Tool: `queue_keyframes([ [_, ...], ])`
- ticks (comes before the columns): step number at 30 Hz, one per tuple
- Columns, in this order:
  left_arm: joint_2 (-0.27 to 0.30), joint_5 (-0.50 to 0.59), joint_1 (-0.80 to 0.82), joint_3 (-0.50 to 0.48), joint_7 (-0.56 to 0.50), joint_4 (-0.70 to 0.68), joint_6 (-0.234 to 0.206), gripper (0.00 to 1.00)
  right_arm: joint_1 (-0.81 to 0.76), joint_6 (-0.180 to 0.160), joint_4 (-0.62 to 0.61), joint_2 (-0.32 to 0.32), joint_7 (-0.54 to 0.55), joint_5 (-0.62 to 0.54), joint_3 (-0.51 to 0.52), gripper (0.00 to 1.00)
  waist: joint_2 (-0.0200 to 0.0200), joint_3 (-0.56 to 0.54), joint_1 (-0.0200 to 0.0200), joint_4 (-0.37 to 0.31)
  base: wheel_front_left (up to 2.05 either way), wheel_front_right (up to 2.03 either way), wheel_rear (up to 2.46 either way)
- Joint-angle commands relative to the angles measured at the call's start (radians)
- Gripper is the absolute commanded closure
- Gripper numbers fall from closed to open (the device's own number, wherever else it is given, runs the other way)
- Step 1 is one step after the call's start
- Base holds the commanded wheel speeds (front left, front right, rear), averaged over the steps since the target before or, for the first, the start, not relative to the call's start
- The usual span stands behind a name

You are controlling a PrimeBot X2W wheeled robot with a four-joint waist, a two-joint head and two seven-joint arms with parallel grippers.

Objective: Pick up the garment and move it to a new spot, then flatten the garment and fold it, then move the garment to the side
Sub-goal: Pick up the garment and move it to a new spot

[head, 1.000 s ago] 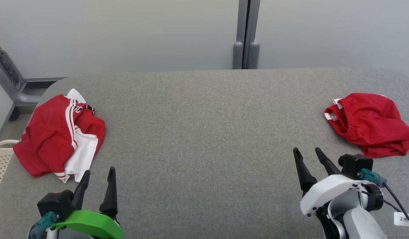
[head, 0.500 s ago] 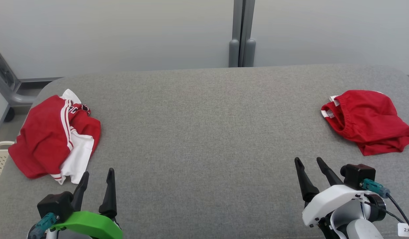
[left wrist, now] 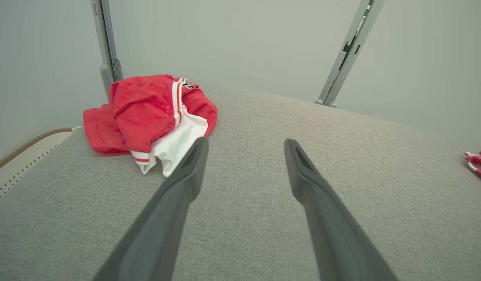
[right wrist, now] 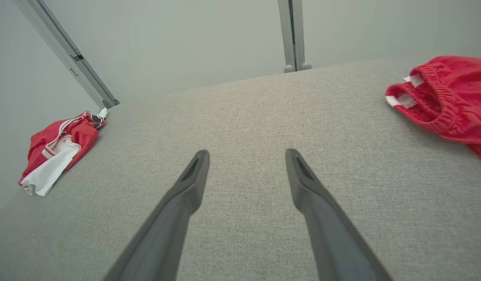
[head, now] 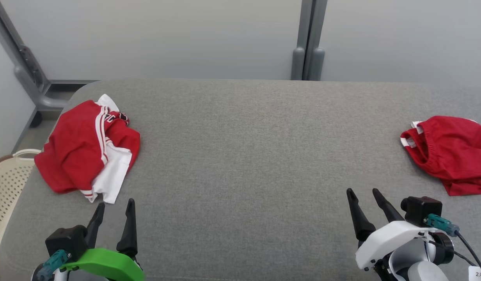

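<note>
Left gripper (head: 116, 202) and right gripper (head: 362, 191) both spread, empty. The crumpled red-and-white garment (head: 78, 150) lies just ahead-left of the left one. It looks light and limp; pinch a raised fold.

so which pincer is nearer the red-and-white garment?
Left. The left pincer sits open just below the red-and-white garment in the head view, not touching it; the right pincer is far across the grey surface.

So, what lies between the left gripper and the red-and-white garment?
Only bare grey cushion. The left gripper, open, points toward the white hem of the red-and-white garment, nothing in between; the head and left wrist views both show it.
</note>
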State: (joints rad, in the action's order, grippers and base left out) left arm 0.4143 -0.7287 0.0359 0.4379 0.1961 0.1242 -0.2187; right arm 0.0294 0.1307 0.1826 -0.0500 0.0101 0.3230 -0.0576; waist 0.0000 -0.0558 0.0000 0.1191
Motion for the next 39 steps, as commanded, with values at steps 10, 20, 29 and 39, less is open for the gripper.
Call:
queue_keyframes([
  [10,0.018,0.005,-0.008,-0.001,-0.006,-0.012,-0.012,0.0,-0.022,0.0,0.003,-0.002,-0.002,0.009,-0.018,0.0,0.0,-0.007,0.0,0.144,0.0,0.0,0.0],
  [20,0.025,-0.004,-0.027,-0.005,-0.007,-0.029,-0.028,0.0,-0.026,0.0,0.009,-0.002,-0.012,0.03,-0.042,0.0,0.0,-0.011,0.0,0.27,0.0,0.0,0.0],
  [29,0.035,-0.005,-0.034,-0.003,-0.015,-0.037,-0.029,0.0,-0.023,0.0,0.015,-0.002,-0.015,0.027,-0.053,0.0,0.0,-0.011,0.0,0.334,0.0,0.0,0.0],
  [39,0.036,-0.015,-0.032,-0.002,-0.016,-0.047,-0.027,0.0,-0.027,0.0,0.018,-0.002,-0.017,0.025,-0.062,0.0,0.0,-0.007,0.0,0.363,0.0,0.0,0.0],
])
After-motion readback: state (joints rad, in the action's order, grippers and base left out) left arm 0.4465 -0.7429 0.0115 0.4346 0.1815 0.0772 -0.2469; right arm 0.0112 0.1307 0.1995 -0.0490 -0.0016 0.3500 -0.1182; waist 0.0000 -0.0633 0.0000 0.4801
